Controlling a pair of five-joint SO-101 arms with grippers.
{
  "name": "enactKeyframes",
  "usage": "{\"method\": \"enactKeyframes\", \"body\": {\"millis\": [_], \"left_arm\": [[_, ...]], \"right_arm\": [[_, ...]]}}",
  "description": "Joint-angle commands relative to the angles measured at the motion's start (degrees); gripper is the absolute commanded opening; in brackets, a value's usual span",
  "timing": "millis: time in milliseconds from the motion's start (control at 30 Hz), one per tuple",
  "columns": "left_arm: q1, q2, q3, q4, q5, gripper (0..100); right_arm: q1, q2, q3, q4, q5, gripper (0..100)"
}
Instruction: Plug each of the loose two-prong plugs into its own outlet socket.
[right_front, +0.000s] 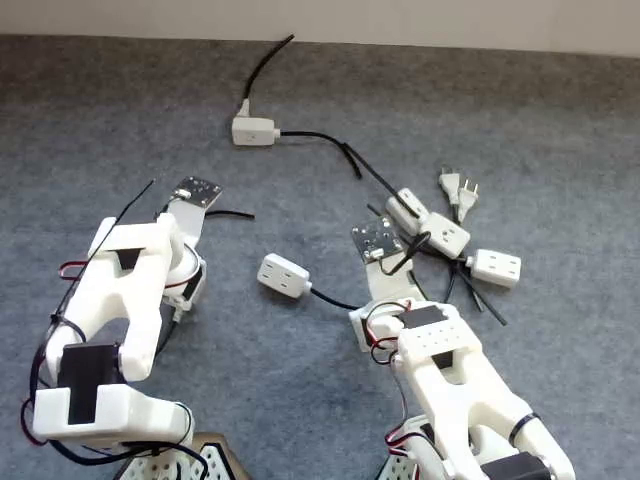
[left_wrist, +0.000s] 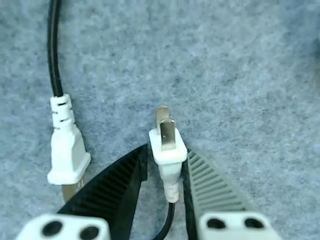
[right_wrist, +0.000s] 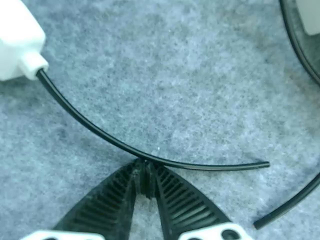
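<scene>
Well, from above, both arms lean over the grey bench (right_front: 120, 120), where a white socket (right_front: 283, 275) lies between them. At the left wrist, the left hand (left_wrist: 167, 154) is part open around a white two-prong plug (left_wrist: 169, 135), prongs pointing away from it. A second plug (left_wrist: 66, 150) lies just beside. At the right wrist, the right hand (right_wrist: 146, 167) is pressed together, its tips nipping a black cord (right_wrist: 90, 131).

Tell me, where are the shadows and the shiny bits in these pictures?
High view: soft, even light, with a faint shadow under the outlet socket on the grey carpet. Left wrist view: the prongs of the plug between the left claw's fingers glint a little. Right wrist view: the black cable pinched in the right claw has a faint sheen, and the socket's white end glares.
</scene>
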Motion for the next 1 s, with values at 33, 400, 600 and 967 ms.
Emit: {"method": "enactKeyframes", "body": {"millis": [33,400,600,967], "left_arm": [[1.80,-2.24,-1.10,-3.96,0.70,13],[2.15,-2.24,-1.36,-8.88,0.70,13],[1.80,-4.18,-1.01,-6.95,0.35,13],[2.07,-14.64,7.34,-8.00,0.26,13]], "right_arm": [[-0.66,0.13,0.13,-0.57,-0.62,1.3],[-0.66,0.13,0.13,-0.66,-0.62,1.3],[-0.66,0.13,0.13,-0.66,-0.62,1.3],[-0.66,0.13,0.13,-0.75,-0.62,1.3]]}}
